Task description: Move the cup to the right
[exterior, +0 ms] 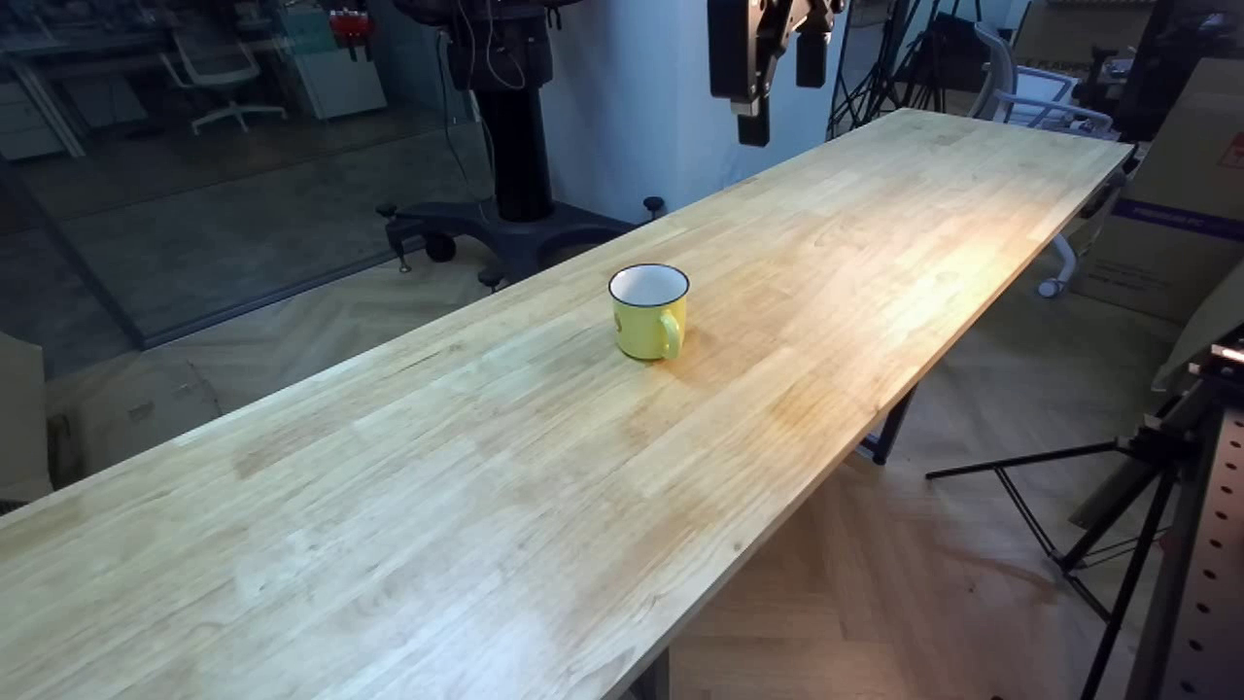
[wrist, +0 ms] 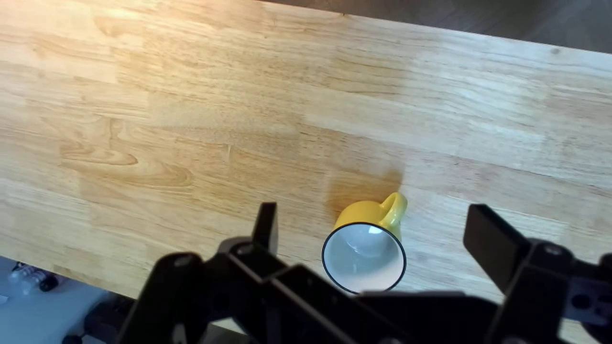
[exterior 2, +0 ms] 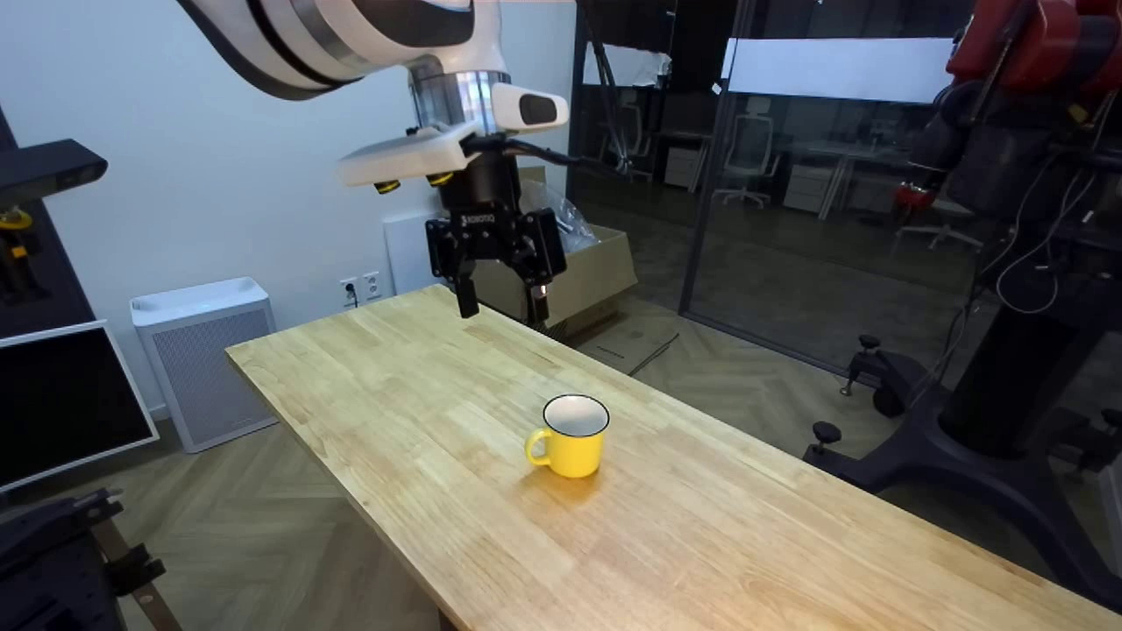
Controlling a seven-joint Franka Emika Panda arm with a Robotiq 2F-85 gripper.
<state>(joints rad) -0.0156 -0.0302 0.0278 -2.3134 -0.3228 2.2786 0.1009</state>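
Note:
The cup is a small yellow mug with a white inside and a thin dark rim. It stands upright on the wooden table in both exterior views (exterior: 639, 333) (exterior 2: 575, 452). In the wrist view the cup (wrist: 363, 258) appears between the two fingers, its handle pointing up in the picture; its lower rim edge is partly hidden by the gripper. My gripper is open and empty, held well above the table and apart from the cup, as both exterior views show (exterior: 782, 105) (exterior 2: 504, 309). Its fingers are spread wide in the wrist view (wrist: 373, 214).
The long wooden table (exterior: 466, 506) has its edges in view on both long sides. A black wheeled stand (exterior: 525, 214) is beyond one long edge. A cardboard box (exterior 2: 596, 272) and a white air purifier (exterior 2: 210, 359) stand on the floor near the table's end. A tripod (exterior: 1079, 544) stands beside the table.

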